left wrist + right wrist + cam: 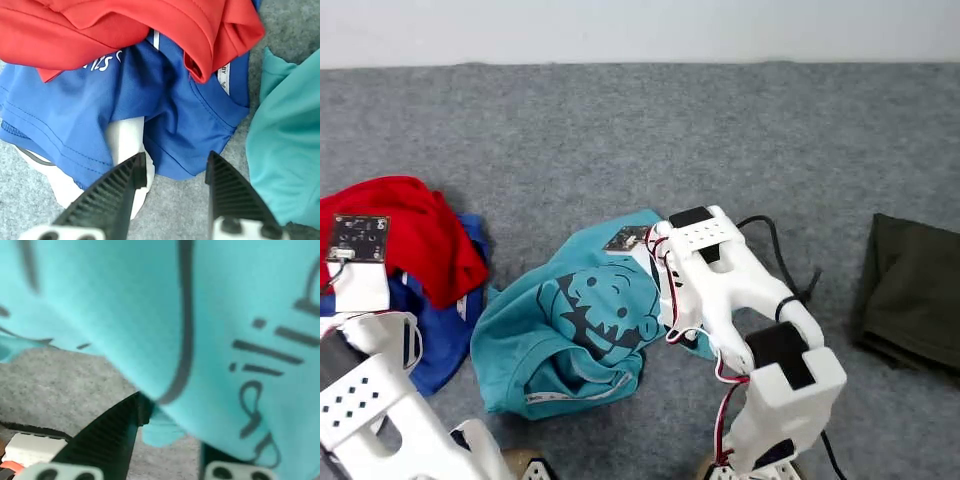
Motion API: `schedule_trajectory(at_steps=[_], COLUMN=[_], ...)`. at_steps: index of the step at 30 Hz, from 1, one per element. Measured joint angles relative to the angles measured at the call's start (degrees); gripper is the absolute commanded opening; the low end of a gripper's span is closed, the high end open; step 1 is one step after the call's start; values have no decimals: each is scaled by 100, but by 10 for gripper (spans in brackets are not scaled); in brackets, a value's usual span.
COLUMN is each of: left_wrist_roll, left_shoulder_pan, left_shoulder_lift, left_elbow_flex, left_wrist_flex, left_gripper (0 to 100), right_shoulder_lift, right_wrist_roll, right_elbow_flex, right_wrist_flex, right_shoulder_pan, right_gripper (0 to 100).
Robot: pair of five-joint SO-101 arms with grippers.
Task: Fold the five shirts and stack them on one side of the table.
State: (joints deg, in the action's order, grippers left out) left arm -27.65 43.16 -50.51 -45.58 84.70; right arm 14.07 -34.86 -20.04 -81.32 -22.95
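Grey carpeted bench [620, 130]: left hand [172, 165] open, empty, over crumpled blue shirt [150, 100] (nine o'clock); right hand [170, 425] against teal printed shirt [570, 320], grip cannot be told

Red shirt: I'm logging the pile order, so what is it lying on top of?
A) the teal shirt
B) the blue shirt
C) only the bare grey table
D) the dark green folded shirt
B: the red shirt is draped over the blue shirt, whose fabric sticks out from under it in both the high view and the left wrist view.
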Motion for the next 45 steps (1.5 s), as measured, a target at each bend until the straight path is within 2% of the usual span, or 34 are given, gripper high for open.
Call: schedule_trajectory(at_steps=[6,13,19,22,26,32,40,45], left_wrist_roll=[0,0,0,0,0,440,651,932], left_shoulder_pan=[0,0,0,-237,-1081,-3103,-5679,-6453], left_shoulder_lift=[0,0,0,0,0,53,1688,2769], left_elbow_flex=[0,0,53,281,404,404,607,941], left_wrist_flex=[0,0,53,246,563,677,686,360], left_gripper=[202,202,202,202,202,202,209,244], right_shoulder_lift=[202,114,-1055,-1785,-2453,-2752,-2752,-2752], right_wrist_roll=[0,0,-466,-695,-835,-835,-413,-105], right_elbow_flex=[18,290,1090,1618,2215,2444,2444,2444], right_wrist_flex=[35,-466,-1503,-1820,-1890,-1890,-1890,-1890], right_shoulder_pan=[281,651,1002,1327,1776,2189,2259,2259], right_gripper=[9,8,8,8,8,8,8,8])
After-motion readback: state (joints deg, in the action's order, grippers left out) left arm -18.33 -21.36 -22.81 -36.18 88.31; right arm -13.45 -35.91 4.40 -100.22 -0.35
